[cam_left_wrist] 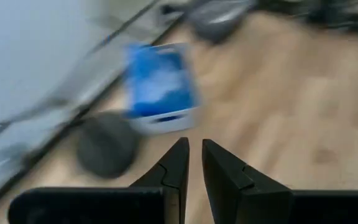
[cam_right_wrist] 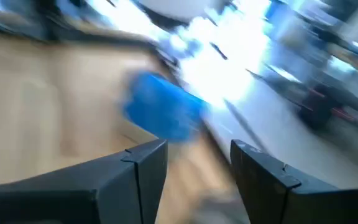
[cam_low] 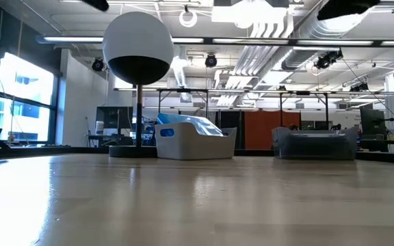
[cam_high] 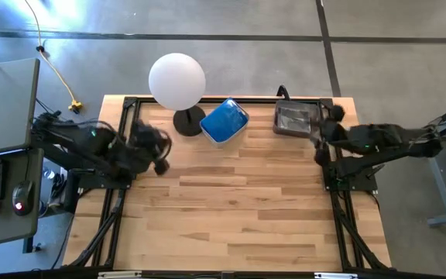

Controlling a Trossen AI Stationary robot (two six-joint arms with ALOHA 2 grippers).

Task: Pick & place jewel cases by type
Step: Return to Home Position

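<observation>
The translucent blue jewel cases [cam_high: 224,120] lie stacked in a white tub [cam_low: 195,143] at the table's far edge. They also show as a blue patch in the left wrist view [cam_left_wrist: 159,78] and the right wrist view [cam_right_wrist: 161,112]. The clear cases with dark insides [cam_high: 295,118] lie in a clear tub [cam_low: 314,143] to its right. My left gripper [cam_high: 158,147] hovers left of the white tub, its fingers [cam_left_wrist: 180,163] all but together and holding nothing. My right gripper [cam_high: 320,133] hovers beside the clear tub, open [cam_right_wrist: 199,155] and empty.
A lamp with a white ball shade [cam_high: 176,80] and a round dark base [cam_high: 185,122] stands at the far edge, just left of the white tub. The bare wooden table top [cam_high: 231,209] stretches toward the near edge. A desk with keyboard and mouse [cam_high: 2,182] stands left of the table.
</observation>
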